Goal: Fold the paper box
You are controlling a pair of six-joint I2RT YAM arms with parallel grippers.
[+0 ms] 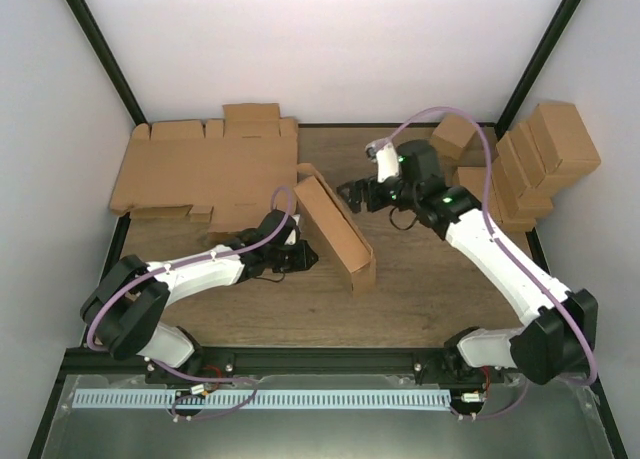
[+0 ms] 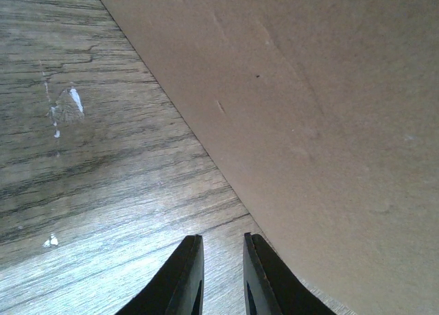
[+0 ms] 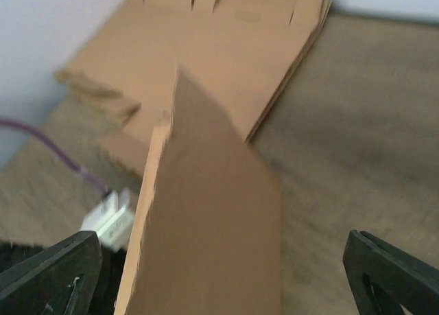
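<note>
The paper box [image 1: 335, 234] is a brown folded mailer that stands on its long edge in the middle of the table, running diagonally. My left gripper [image 1: 303, 256] is low on the table against the box's left face, which fills the upper right of the left wrist view [image 2: 329, 123]. Its jaws [image 2: 223, 260] are nearly closed with a narrow gap and nothing between them. My right gripper [image 1: 352, 194] is wide open and empty beside the box's far end. In the blurred right wrist view the box's end [image 3: 212, 226] rises between the spread fingers [image 3: 221, 238] without touching them.
A pile of flat cardboard blanks [image 1: 205, 174] lies at the back left and also shows in the right wrist view [image 3: 226, 40]. A cluster of ready-made brown boxes [image 1: 540, 164] stands at the back right. White walls and black frame posts enclose the table.
</note>
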